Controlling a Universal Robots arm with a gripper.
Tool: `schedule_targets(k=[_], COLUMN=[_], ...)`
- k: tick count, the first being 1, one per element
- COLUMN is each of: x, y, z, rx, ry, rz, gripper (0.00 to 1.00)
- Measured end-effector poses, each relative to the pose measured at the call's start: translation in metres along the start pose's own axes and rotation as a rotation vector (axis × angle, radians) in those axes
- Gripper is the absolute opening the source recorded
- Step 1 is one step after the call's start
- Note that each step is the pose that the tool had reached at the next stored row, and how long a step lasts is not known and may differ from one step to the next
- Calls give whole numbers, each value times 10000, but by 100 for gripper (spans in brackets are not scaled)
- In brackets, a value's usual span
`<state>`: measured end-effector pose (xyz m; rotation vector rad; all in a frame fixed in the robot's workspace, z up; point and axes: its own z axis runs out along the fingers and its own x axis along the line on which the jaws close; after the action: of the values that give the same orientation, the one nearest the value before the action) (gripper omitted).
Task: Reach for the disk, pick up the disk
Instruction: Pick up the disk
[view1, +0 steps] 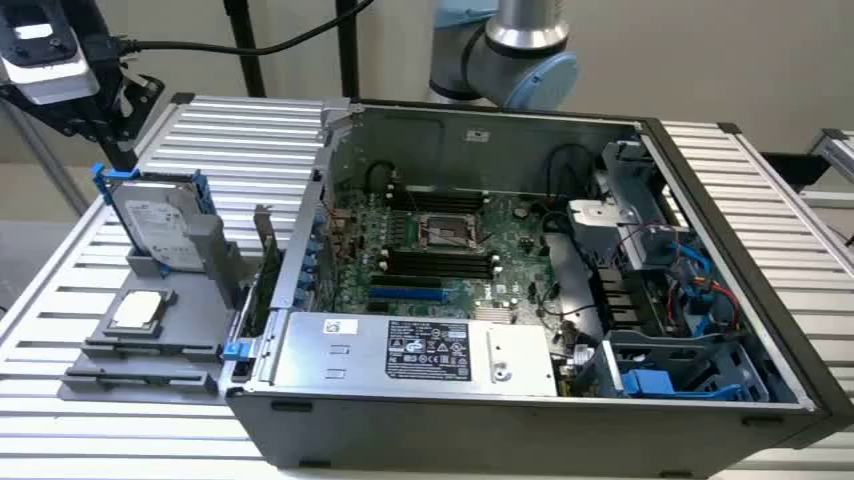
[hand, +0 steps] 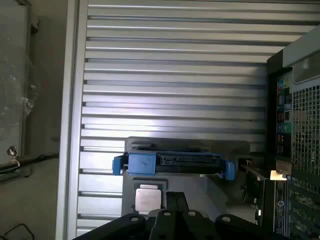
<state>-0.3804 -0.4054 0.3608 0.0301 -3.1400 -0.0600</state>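
The disk (view1: 158, 226) stands upright on its edge in a grey holder (view1: 174, 300) on the slatted table, at the exterior view's left of the open computer case. It is silver-grey with a white label and a bright blue carrier around it. In the wrist view I look down on the disk's (hand: 172, 163) top edge, the blue frame showing at both ends. My gripper (view1: 114, 112) hangs above and slightly behind the disk, apart from it and holding nothing. The gripper's (hand: 175, 206) dark body shows in the wrist view.
A small square silver chip (view1: 139, 311) lies flat in the holder in front of the disk, also seen as the chip (hand: 148, 198) beside the disk. The open computer case (view1: 534, 280) with its labelled power-supply box (view1: 420, 350) stands close beside the holder. Black cables (view1: 214, 45) trail behind the gripper.
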Motion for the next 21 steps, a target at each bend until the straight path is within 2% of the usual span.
schedule_targets(k=[14, 16, 21], x=[2, 15, 117], y=[5, 50, 243], z=[-1, 2, 10], rx=[1, 0, 4], ry=[1, 0, -1], rz=[1, 1, 0], gripper=[11, 11, 11])
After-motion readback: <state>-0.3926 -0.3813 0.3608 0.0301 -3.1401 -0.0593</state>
